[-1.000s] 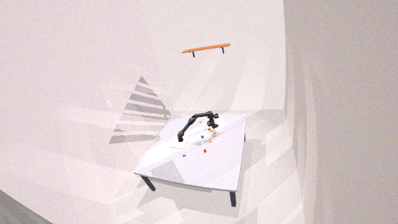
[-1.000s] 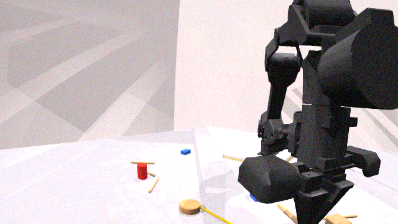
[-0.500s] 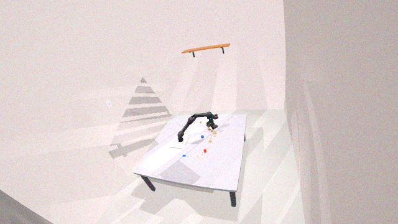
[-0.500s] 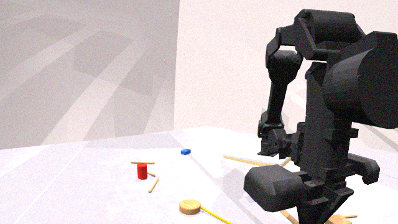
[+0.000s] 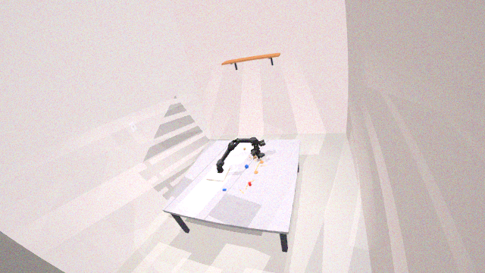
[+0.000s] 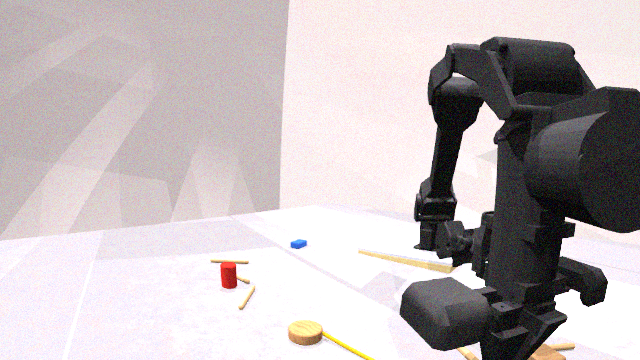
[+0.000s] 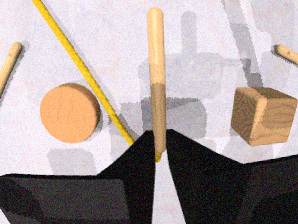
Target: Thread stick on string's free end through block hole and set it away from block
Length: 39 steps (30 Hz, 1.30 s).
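My gripper [image 7: 158,136] is shut on the end of a thin wooden stick [image 7: 157,60], which points away from the fingertips. The yellow string [image 7: 75,57] [image 6: 347,345] runs to the fingertips, and yellow shows at the stick's held end. The stick's shadow lies apart from it, so it is above the table. The wooden block [image 7: 265,116] [image 6: 547,353] stands right of the stick in the wrist view; no hole shows. The string's other end is at the round wooden button [image 6: 305,333] [image 5: 256,172]. The fingertips are cut off in the exterior view.
A round wooden piece [image 7: 70,113] lies left of the string. Loose sticks [image 7: 9,69] [image 7: 288,54] [image 6: 247,297] lie on both sides and farther off. A red cylinder [image 6: 228,275] [image 5: 249,183], a blue block [image 6: 298,244] [image 5: 224,189] and a blue object [image 5: 246,166] are on the table.
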### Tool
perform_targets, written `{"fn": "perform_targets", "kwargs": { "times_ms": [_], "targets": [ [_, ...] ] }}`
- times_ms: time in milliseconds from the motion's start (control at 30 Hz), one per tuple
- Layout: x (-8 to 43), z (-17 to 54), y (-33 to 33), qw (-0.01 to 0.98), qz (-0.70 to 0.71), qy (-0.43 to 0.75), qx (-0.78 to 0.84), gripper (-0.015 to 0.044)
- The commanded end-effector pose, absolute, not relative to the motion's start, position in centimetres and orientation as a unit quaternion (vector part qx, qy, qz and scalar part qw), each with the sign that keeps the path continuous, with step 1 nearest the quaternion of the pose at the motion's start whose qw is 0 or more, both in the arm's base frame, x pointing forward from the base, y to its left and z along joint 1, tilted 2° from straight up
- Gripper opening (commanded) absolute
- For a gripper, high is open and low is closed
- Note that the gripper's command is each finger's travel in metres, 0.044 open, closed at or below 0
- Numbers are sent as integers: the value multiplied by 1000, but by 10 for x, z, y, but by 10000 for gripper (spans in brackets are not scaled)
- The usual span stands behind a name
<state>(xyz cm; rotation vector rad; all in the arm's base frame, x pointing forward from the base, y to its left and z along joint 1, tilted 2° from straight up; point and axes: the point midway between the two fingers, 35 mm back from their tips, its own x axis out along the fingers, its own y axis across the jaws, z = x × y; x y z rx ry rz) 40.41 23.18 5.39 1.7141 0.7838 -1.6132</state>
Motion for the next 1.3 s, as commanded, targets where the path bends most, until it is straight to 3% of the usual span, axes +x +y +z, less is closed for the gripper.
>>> {"fn": "perform_targets", "kwargs": {
  "times_ms": [0,1267],
  "targets": [
    [400,50,233,321,-616,299,655,0],
    [376,42,209,321,-616,299,655,0]
  ]
}}
